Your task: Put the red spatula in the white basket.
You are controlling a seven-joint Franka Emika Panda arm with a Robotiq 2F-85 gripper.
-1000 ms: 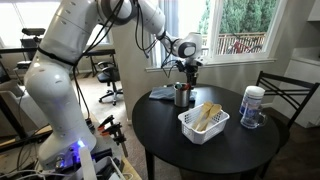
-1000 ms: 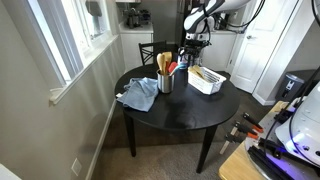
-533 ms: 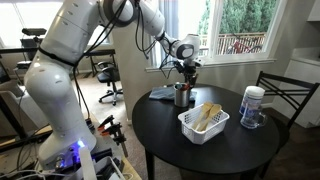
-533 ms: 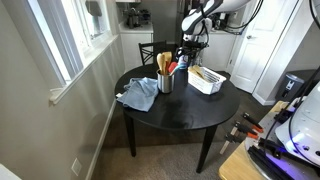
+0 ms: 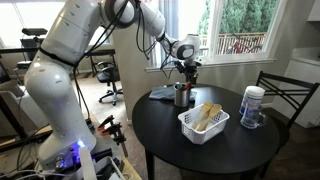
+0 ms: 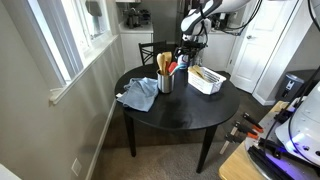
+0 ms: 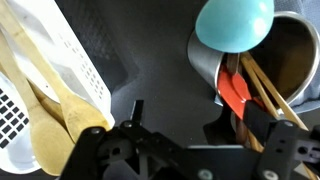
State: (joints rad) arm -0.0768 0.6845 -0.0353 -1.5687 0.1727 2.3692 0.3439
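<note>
The red spatula (image 7: 234, 92) stands blade up in a metal utensil cup (image 7: 292, 50), next to a teal utensil (image 7: 235, 22) and wooden handles. It shows as a red spot in an exterior view (image 6: 173, 69). The white basket (image 7: 78, 60) lies right of the cup and holds pale wooden spoons; it shows in both exterior views (image 5: 189, 123) (image 6: 210, 87). My gripper (image 7: 195, 112) hovers just above the cup (image 5: 187, 70) (image 6: 188, 50). Its jaws are open and wide apart, and one finger (image 7: 262, 122) is right beside the red blade.
A round black table (image 5: 200, 155) carries the cup (image 5: 183, 97), a white-lidded clear canister (image 5: 252, 106) and a crumpled blue cloth (image 6: 138, 94). A black chair (image 5: 285, 95) stands behind the table, near the window.
</note>
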